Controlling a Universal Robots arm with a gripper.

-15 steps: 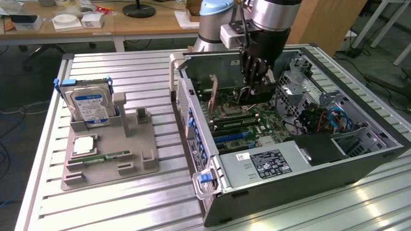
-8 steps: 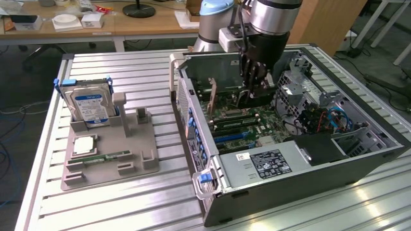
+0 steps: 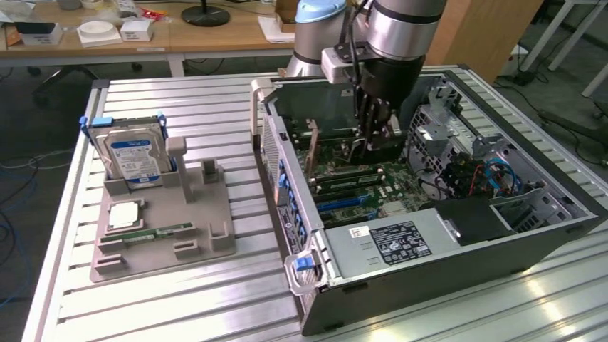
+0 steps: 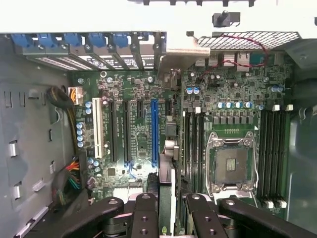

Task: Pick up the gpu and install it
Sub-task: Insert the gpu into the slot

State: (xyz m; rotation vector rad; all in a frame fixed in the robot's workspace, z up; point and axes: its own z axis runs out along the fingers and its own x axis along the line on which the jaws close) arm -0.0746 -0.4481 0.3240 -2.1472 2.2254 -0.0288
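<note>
Slatted table (image 3: 190, 100) — tray (image 3: 195, 214), case (image 3: 409, 285) (open)

the arm (image 3: 406, 28) is a brushed silver tube. beside the tube sits a pale blue cap (image 3: 318, 11); under the tube, a black collar (image 3: 388, 75). a pale grey box (image 3: 337, 64) is fixed beside the collar, and a thin black cable (image 3: 352, 35) runs along the tube. below the tube, the black gripper (image 3: 374, 141) has matte links (image 4: 143, 218) with round pins (image 4: 113, 202).
</note>
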